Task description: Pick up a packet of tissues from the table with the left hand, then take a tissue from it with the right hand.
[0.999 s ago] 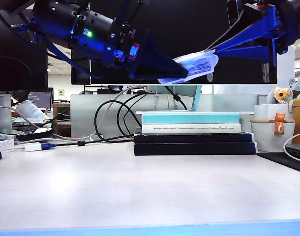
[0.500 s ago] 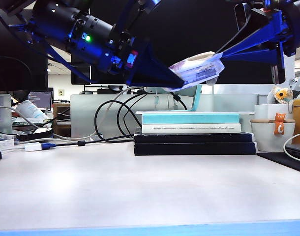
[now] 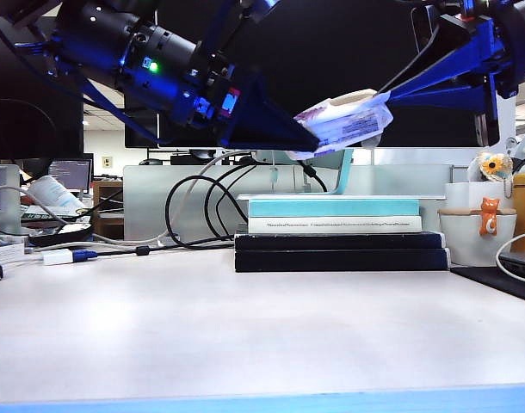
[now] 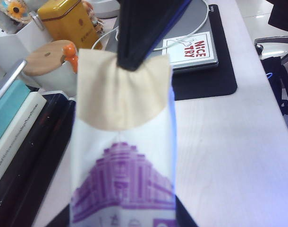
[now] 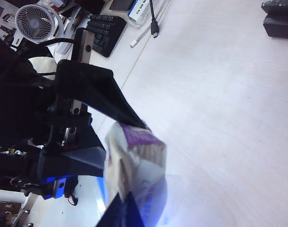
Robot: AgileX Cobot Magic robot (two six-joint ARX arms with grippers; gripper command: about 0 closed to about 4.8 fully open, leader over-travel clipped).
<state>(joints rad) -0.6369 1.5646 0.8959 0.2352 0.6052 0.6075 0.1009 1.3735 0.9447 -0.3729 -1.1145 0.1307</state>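
High over the table, my left gripper, a black wedge, is part open around the packet of tissues. The packet is white with a purple print and sits between the left gripper's dark fingers. A beige tissue sticks out of its far end. My right gripper, blue and pointed, comes in from the right and is shut on the tissue's edge. In the right wrist view the packet sits just ahead of the right gripper.
A stack of books lies on the table below the grippers, with black cables to its left. A white pot with an orange cat figure stands at the right. A yellow tin and a black mat are nearby.
The packet's far end is still tipped up and the beige tissue still shows at it. The right gripper has kept its height and stays at the packet's end.
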